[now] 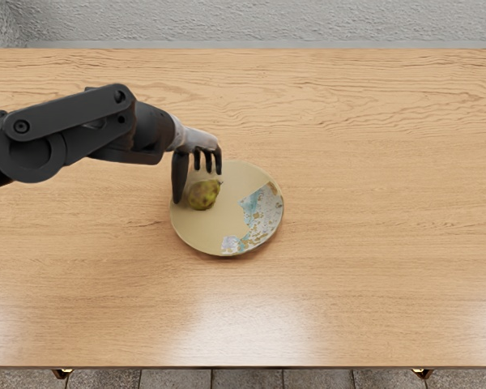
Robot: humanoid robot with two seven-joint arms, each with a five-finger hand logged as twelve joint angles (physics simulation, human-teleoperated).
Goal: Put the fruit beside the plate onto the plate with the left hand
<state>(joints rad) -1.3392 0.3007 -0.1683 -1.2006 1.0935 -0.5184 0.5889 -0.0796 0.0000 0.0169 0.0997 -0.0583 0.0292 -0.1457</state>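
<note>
A yellow-green pear (202, 194) lies on the left part of a round cream plate (251, 231) with a blue and white pattern on its right side. My left hand (196, 162) hangs just above and left of the pear, its arm reaching in from the picture's left. The fingers (208, 159) point downward and are spread; the thumb (179, 178) stands beside the pear's left side. Nothing is held between them. The right arm does not show.
The plate sits near the middle of a wide wooden table (373, 121). A grey wall runs along the table's far edge, and the front edge is near the bottom of the picture.
</note>
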